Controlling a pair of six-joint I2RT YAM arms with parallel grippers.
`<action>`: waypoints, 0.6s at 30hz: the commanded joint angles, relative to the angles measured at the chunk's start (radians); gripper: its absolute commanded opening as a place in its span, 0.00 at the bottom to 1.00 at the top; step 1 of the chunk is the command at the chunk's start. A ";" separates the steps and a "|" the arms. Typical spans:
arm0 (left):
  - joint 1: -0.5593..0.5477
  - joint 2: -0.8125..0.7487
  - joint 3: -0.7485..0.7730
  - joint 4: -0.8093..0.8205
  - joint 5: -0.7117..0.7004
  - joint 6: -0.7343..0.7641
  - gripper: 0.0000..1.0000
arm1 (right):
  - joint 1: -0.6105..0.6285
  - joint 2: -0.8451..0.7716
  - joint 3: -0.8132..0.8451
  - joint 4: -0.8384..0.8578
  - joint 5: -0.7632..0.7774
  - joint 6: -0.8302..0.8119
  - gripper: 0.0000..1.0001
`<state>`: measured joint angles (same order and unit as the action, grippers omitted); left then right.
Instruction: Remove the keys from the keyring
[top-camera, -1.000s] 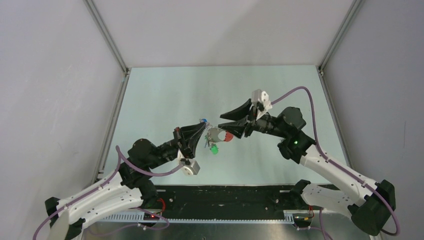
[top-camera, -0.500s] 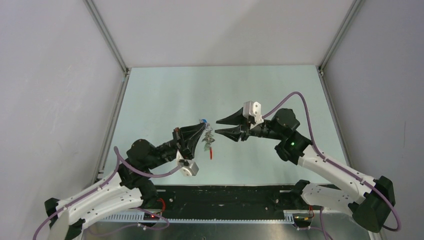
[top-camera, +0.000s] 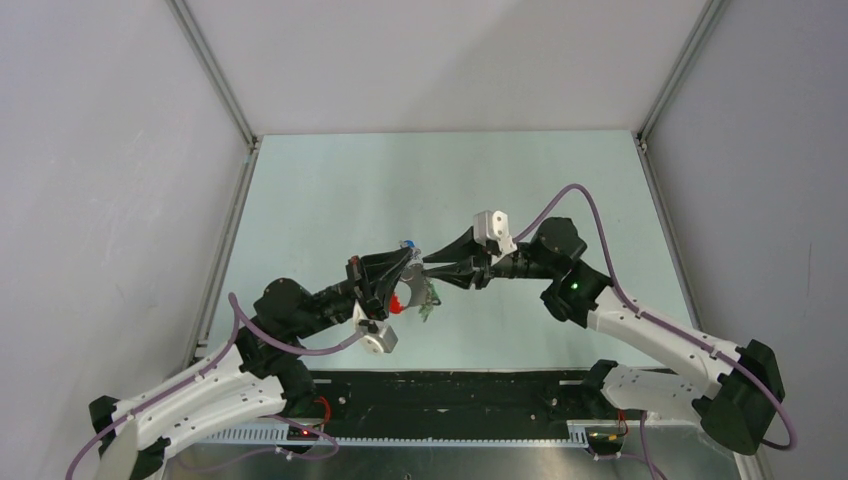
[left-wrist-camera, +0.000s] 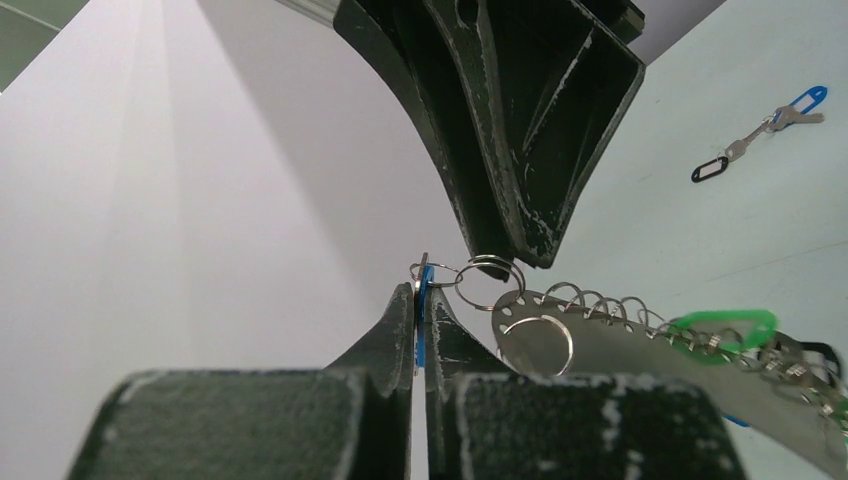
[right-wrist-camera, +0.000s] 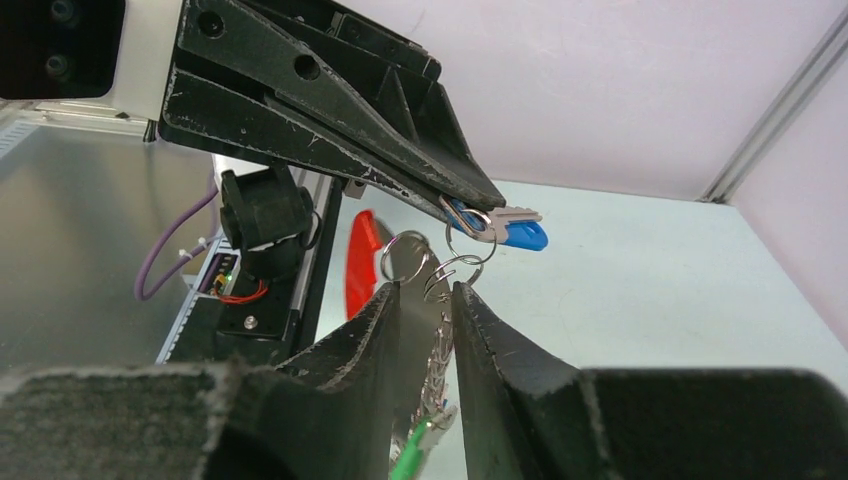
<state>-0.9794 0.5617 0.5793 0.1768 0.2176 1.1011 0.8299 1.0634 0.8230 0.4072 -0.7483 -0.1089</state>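
My left gripper (top-camera: 412, 257) is shut on a blue-capped key (right-wrist-camera: 520, 235) and holds it in the air; the key shows as a blue sliver between the fingers in the left wrist view (left-wrist-camera: 421, 300). From this key hangs the keyring (left-wrist-camera: 600, 345), a silver plate with a row of small rings and a red curved band (top-camera: 398, 303). A green-capped key (top-camera: 428, 313) dangles from it. My right gripper (right-wrist-camera: 425, 290) meets the left tip to tip. Its fingers are closed in around the keyring's top rings, with a narrow gap between them.
A separate blue-tagged key with a black loop (left-wrist-camera: 760, 130) lies on the pale green table (top-camera: 330, 190). Grey walls and aluminium posts enclose the table on three sides. A black strip (top-camera: 450, 385) runs along the near edge by the arm bases.
My right gripper has moved left to the left gripper and narrowed its part-open fingers around the rings. The keyring has swung; its red band now hangs under the left gripper.
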 joint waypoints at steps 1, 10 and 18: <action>0.002 -0.014 0.014 0.064 0.020 0.011 0.00 | 0.012 0.018 0.013 0.061 -0.012 -0.005 0.29; 0.002 -0.013 0.016 0.064 0.023 0.007 0.00 | 0.025 0.052 0.025 0.116 0.005 0.025 0.23; 0.002 -0.014 0.013 0.064 0.022 0.007 0.00 | 0.034 0.055 0.025 0.125 0.030 0.038 0.24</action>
<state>-0.9794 0.5617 0.5793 0.1768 0.2214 1.1007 0.8539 1.1202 0.8230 0.4778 -0.7380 -0.0795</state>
